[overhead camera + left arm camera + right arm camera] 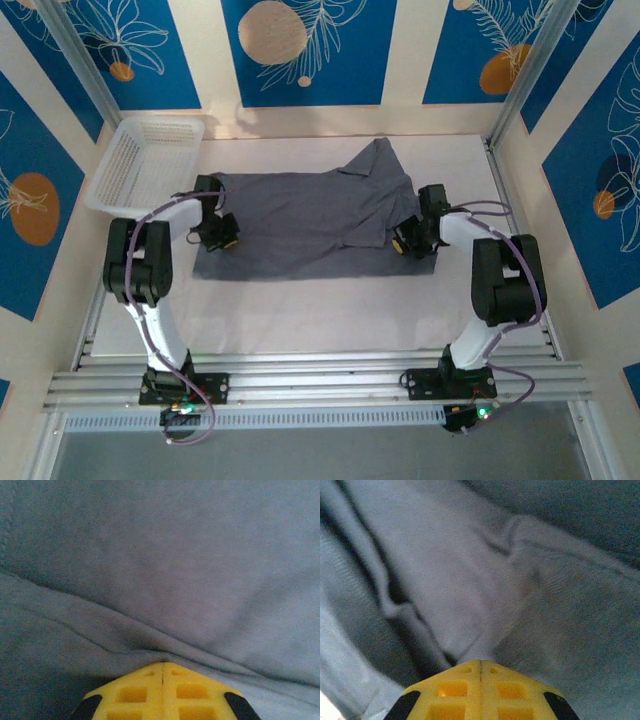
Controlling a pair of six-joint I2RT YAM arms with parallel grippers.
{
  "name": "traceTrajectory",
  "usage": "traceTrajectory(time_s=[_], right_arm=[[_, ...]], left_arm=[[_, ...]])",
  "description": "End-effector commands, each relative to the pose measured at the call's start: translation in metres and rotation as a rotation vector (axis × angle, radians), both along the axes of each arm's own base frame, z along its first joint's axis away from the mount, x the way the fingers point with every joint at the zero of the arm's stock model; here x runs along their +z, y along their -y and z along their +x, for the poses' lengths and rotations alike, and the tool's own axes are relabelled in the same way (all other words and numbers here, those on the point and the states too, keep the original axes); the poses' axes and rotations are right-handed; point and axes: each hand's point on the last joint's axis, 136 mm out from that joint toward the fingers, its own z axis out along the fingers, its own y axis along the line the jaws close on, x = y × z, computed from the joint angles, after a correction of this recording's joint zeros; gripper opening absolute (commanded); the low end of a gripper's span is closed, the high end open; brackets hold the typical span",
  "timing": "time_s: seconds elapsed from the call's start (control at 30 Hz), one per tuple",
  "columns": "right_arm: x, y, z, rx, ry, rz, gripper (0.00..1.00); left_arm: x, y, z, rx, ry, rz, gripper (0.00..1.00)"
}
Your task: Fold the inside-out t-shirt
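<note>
The slate-grey inside-out t-shirt point(310, 215) lies spread across the middle of the white table, one sleeve poking toward the back. My left gripper point(222, 238) is at the shirt's left edge, and my right gripper point(405, 243) is at its right edge. In the left wrist view the yellow jaws of the left gripper point(163, 665) are pressed together, with a ridge of the t-shirt point(175, 570) cloth pinched at their tip. Seen from the right wrist, the right gripper point(480, 662) is likewise shut, a fold of the t-shirt point(470, 580) drawn into its tip.
A white lattice basket point(140, 160) stands at the back left corner, tilted against the wall. Bare white table point(320, 310) stretches between the shirt and the arm bases. Aluminium frame rails run along the near edge.
</note>
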Motion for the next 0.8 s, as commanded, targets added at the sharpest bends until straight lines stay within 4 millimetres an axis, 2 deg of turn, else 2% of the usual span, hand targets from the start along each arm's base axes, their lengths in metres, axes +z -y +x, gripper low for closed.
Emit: traceTrajectory(time_s=[0.0, 0.1, 0.17, 0.3, 0.37, 0.43, 0.5, 0.67, 0.77], right_arm=[[-0.021, 0.000, -0.023, -0.065, -0.096, -0.025, 0.00], [-0.026, -0.001, -0.034, -0.077, -0.097, -0.016, 0.00], [-0.020, -0.004, -0.033, -0.069, -0.065, 0.011, 0.00], [0.004, -0.011, -0.019, 0.006, 0.022, 0.024, 0.00], [0.003, -0.010, -0.022, 0.023, 0.005, 0.004, 0.00], [-0.009, -0.006, -0.033, 0.012, -0.045, -0.002, 0.00], [-0.024, 0.004, -0.053, -0.041, -0.135, -0.004, 0.00], [-0.019, 0.019, -0.073, -0.081, -0.137, -0.032, 0.02], [-0.023, 0.029, -0.102, -0.113, -0.233, -0.045, 0.02]], left_arm=[[-0.014, -0.009, -0.015, 0.037, -0.050, 0.033, 0.00], [-0.023, -0.012, -0.036, 0.034, -0.090, 0.041, 0.00], [-0.027, -0.008, -0.046, 0.019, -0.090, 0.018, 0.00], [-0.029, 0.001, -0.053, -0.015, -0.078, -0.030, 0.00], [-0.030, 0.000, -0.054, -0.015, -0.082, -0.028, 0.00], [-0.030, -0.001, -0.056, -0.018, -0.084, -0.019, 0.00], [-0.030, -0.005, -0.065, -0.017, -0.094, -0.001, 0.00], [-0.031, -0.009, -0.104, -0.011, -0.172, 0.009, 0.00], [-0.030, -0.010, -0.127, -0.001, -0.195, -0.004, 0.00]])
